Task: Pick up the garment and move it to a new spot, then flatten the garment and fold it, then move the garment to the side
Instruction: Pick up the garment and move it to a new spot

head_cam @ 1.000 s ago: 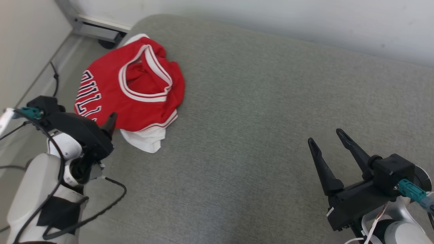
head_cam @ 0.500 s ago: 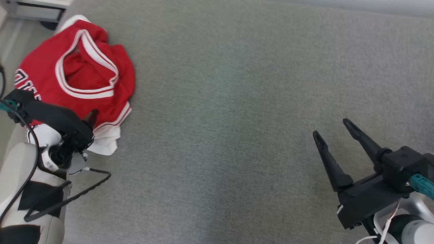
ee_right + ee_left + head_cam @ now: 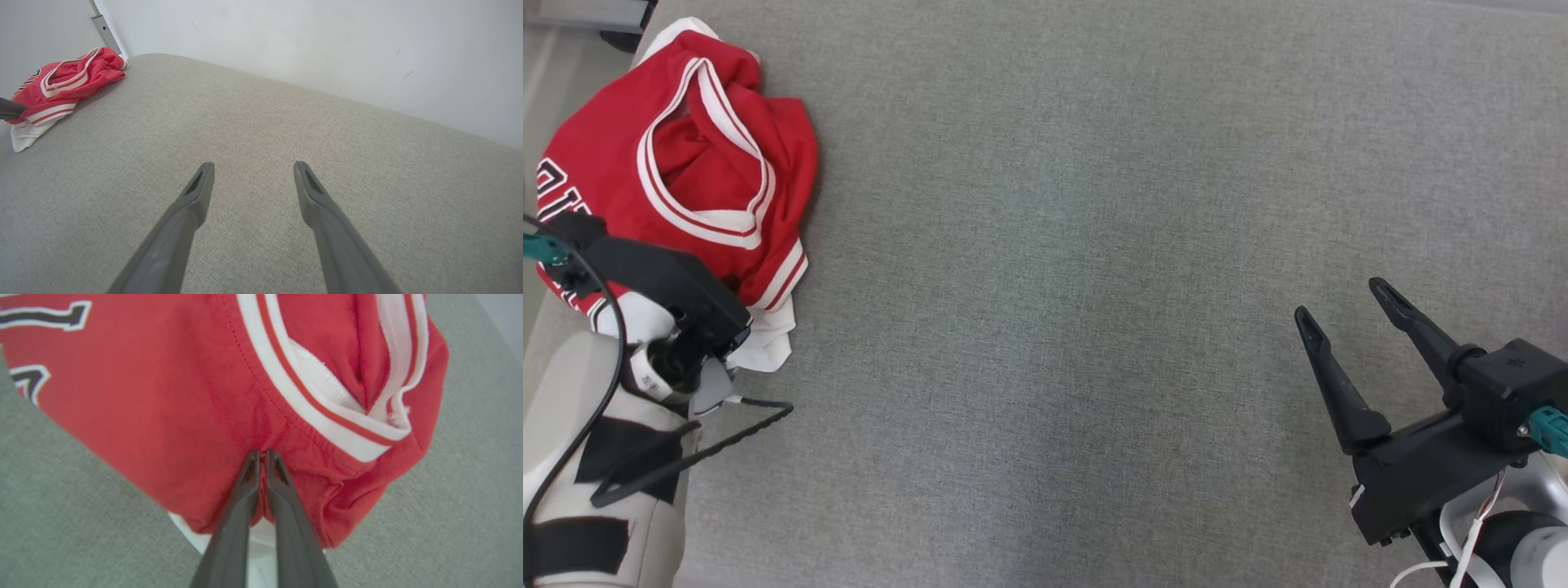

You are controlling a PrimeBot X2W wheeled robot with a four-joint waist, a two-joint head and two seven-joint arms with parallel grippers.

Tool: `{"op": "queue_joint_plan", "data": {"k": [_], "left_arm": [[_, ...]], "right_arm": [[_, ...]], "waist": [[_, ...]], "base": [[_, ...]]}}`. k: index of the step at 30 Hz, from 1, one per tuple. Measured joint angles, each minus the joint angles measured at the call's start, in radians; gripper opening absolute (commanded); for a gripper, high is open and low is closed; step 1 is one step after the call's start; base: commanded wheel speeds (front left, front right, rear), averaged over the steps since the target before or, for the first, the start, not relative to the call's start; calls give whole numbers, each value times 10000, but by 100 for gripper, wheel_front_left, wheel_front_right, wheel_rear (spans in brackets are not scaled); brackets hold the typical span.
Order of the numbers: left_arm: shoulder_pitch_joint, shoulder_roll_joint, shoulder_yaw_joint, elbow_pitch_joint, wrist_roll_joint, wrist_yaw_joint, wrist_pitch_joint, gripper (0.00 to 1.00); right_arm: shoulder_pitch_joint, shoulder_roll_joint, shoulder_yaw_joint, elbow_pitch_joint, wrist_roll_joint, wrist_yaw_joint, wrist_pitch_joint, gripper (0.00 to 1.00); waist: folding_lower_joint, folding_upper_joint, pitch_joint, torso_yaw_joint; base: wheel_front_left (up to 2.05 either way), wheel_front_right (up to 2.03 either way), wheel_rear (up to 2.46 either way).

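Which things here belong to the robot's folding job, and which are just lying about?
Part of the job:
- red jersey
- left claw, pinched shut on its fabric
- right claw, open over the bare surface
- grey cushion, the work surface

Just there:
- white wall
- metal rail in the corner

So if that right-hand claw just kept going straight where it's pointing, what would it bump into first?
Probably the grey fabric surface itself: the right gripper, open, angles down at bare cloth. The red jersey lies well off to one side. Depth is hard to judge.
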State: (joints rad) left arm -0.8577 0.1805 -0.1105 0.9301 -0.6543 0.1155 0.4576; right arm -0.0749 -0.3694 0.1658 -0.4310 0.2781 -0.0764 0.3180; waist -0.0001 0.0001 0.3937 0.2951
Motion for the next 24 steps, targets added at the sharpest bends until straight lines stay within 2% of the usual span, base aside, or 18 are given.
{"op": "queue_joint_plan", "data": {"k": [12,24], "left_arm": [[-1445,-201,190,286,410,84,-1434,0],[-2419,-991,-769,219,1243,-31,-2224,0]], "right_arm": [[-444,447,-10,869,309,-31,-244,100],[-593,1530,219,2245,880,-40,-1189,100]], "waist": [[0,0,-768,205],[0,-2,-2300,212]], "base": [[0,0,0],[0,0,0]]}}
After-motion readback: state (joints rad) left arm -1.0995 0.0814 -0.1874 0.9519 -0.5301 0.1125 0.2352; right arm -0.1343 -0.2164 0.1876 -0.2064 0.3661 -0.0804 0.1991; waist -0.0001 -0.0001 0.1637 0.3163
